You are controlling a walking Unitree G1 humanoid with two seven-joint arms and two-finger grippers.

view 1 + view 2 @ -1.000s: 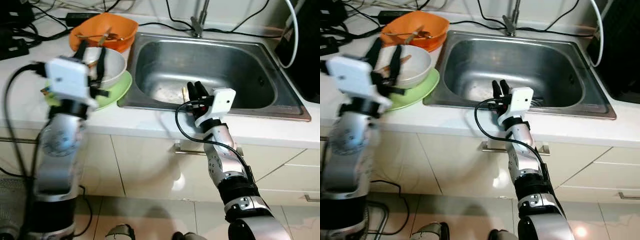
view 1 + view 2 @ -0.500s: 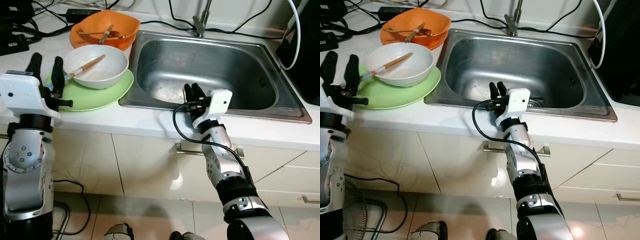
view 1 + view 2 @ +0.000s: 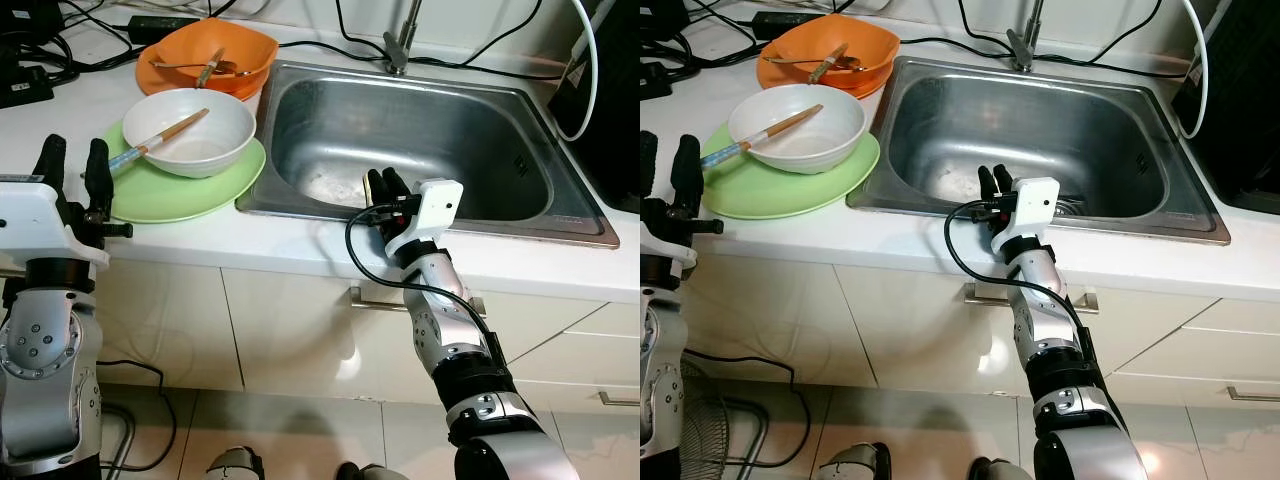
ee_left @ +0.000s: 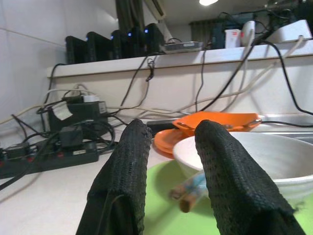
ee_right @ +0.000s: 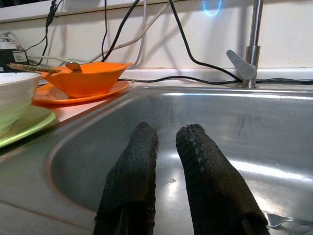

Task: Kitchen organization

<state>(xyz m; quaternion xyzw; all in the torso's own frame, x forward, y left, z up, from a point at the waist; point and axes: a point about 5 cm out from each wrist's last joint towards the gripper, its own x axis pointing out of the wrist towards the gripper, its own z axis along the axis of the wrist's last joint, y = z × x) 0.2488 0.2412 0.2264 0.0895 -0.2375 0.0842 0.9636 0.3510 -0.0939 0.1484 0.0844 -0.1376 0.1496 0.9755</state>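
A white bowl [image 3: 212, 150] stands on a green plate [image 3: 170, 195] on the counter left of the steel sink [image 3: 500, 120]. Chopsticks [image 3: 165, 135] lean in the bowl, their blue ends over its rim. Behind it an orange bowl [image 3: 235, 48] holds utensils. My left gripper [image 3: 72, 165] is at the counter's front edge, just left of the green plate, open and empty, with its fingers [image 4: 127, 166] pointing to the back of the counter, left of the bowl. My right gripper [image 3: 385, 186] hovers over the sink's front rim, its fingers [image 5: 142, 161] a narrow gap apart with nothing between them.
A faucet [image 3: 400, 40] rises behind the sink. A fork [image 5: 286, 221] lies on the sink floor near the right gripper. Black cables and power strips [image 3: 30, 85] crowd the back left of the counter. A dark appliance [image 3: 610, 110] stands right of the sink.
My left arm has come down and back from over the white bowl to the counter's front edge, left of the green plate. The right arm has stayed put.
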